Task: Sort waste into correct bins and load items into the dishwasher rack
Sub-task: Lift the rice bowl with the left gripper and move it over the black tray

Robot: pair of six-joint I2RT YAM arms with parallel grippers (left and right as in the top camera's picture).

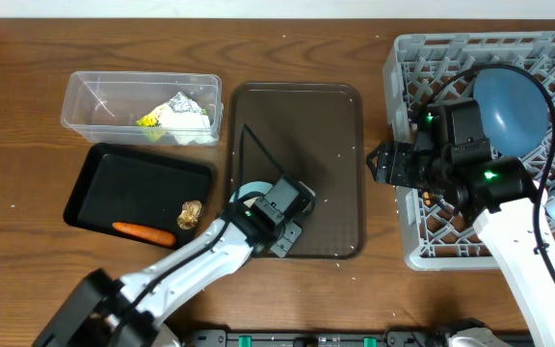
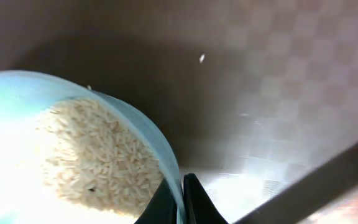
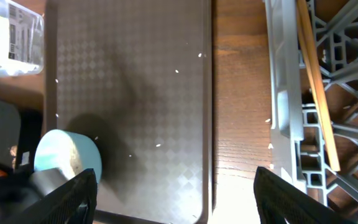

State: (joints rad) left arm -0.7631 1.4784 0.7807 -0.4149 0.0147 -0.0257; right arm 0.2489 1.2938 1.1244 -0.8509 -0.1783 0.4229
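Note:
My left gripper [image 1: 276, 214] is shut on the rim of the white bowl with a pale blue outside [image 1: 251, 196], which is on the brown serving tray [image 1: 335, 145]. In the left wrist view the jaws [image 2: 182, 200] pinch the bowl wall [image 2: 160, 149], and loose white rice [image 2: 98, 155] lies inside. My right gripper [image 1: 378, 162] is open and empty between the tray and the dishwasher rack [image 1: 403, 58]. The right wrist view [image 3: 176, 205] shows the bowl [image 3: 58, 149] and chopsticks [image 3: 316, 81] in the rack [image 3: 288, 106]. The blue plate [image 1: 509, 114] stands in the rack.
The clear tub [image 1: 85, 101] holds the white tissue [image 1: 186, 114] and the wrapper [image 1: 148, 121]. The black tray [image 1: 114, 183] holds the carrot [image 1: 143, 231] and the brown lump [image 1: 191, 214]. Stray rice grains [image 3: 177, 71] dot the serving tray.

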